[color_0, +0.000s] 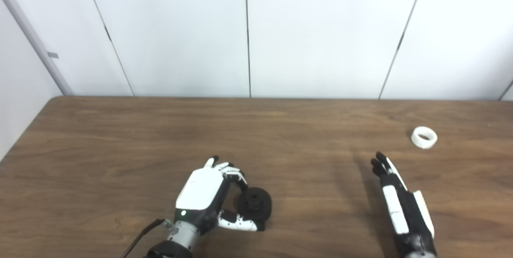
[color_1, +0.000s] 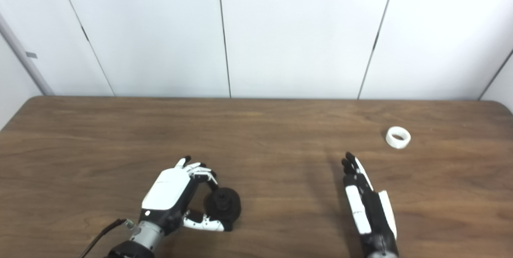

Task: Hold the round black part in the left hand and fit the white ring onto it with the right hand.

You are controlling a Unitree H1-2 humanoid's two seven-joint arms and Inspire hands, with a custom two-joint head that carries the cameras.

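The round black part (color_0: 254,205) sits near the table's front, left of centre. My left hand (color_0: 208,194) curls around it, fingers over its far side and thumb under its near side, touching it. The white ring (color_0: 424,137) lies on the table at the far right. My right hand (color_0: 394,196) is stretched flat with fingers straight and holds nothing; its fingertips point up the table and stop a short way short of the ring, to the ring's left.
The brown wooden table (color_0: 120,142) ends at a white panelled wall (color_0: 248,29) behind. A black cable (color_0: 140,236) runs from the left wrist to the bottom edge.
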